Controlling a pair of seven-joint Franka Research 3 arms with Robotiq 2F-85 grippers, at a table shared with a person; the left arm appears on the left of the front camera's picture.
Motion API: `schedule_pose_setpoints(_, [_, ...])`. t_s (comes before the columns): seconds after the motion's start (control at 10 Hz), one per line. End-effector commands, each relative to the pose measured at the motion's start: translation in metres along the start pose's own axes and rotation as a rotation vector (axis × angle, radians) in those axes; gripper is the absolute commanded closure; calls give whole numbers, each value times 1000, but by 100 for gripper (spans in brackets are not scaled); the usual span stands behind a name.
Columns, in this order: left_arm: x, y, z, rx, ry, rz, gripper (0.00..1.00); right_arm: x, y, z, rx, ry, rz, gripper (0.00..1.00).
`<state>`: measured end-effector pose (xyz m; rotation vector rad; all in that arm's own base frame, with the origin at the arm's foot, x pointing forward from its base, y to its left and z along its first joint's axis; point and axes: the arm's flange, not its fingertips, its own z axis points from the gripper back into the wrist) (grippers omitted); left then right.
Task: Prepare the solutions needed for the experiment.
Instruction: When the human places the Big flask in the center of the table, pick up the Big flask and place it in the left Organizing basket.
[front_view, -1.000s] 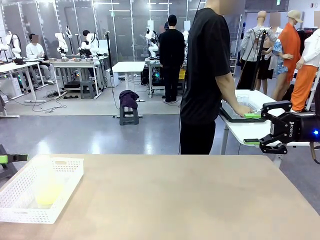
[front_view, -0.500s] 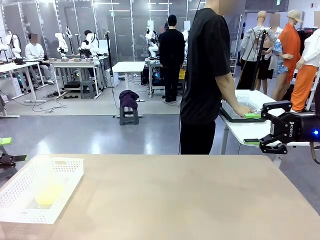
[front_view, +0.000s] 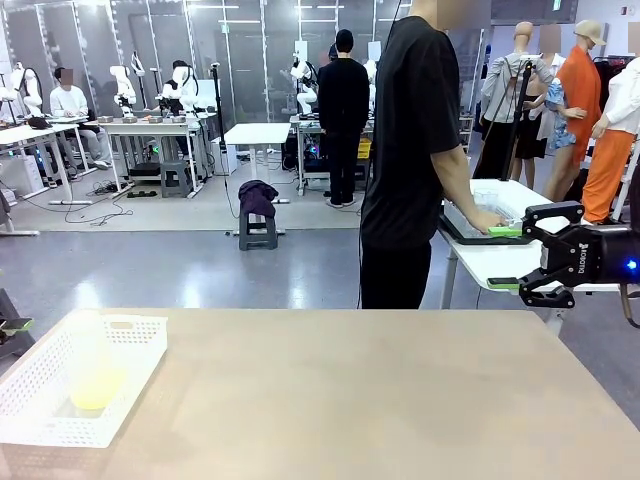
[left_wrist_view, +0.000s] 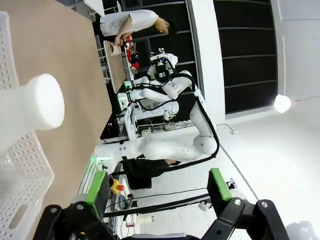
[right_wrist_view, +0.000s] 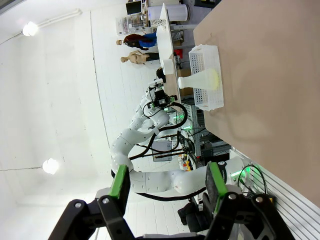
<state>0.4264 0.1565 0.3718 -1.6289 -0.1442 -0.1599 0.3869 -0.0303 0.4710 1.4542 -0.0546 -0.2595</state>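
The solutions (front_view: 96, 391) show as pale yellow liquid at the bottom of a white frosted flask (front_view: 87, 345). It stands upright in a white perforated basket (front_view: 135, 352) at the table's near left. My left gripper (front_view: 10, 328) sits at the picture's left edge just beside the basket, jaws open. In its wrist view, my left gripper (left_wrist_view: 157, 187) holds nothing, and the flask's neck (left_wrist_view: 36, 104) is close by. My right gripper (front_view: 520, 258) hovers open off the table's far right corner. From there my right gripper (right_wrist_view: 167, 185) sees the flask (right_wrist_view: 196, 80) and its yellow liquid (right_wrist_view: 213, 78) far off.
A person in black stands past the table's far edge with a hand (front_view: 488, 222) on a white side table (front_view: 480, 262) behind my right gripper. The brown tabletop (front_view: 350, 390) stretches bare from the basket to the right edge.
My left gripper has shifted at the left edge, its green-tipped fingers turning and now sitting higher beside the basket. The right gripper, the flask and the person have not moved.
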Motion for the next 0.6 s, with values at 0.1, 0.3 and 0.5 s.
schedule_pose_setpoints(0.1, [-1, 0, -7, 25, -21, -30, 0, -1, 0, 1, 2, 7, 0, 23])
schedule_pose_setpoints(0.3, [-1, 0, -7, 25, -21, -30, 0, -1, 0, 1, 2, 7, 0, 23])
schedule_pose_setpoints(0.5, [-1, 0, -7, 25, -21, -30, 0, -1, 0, 1, 2, 7, 0, 23])
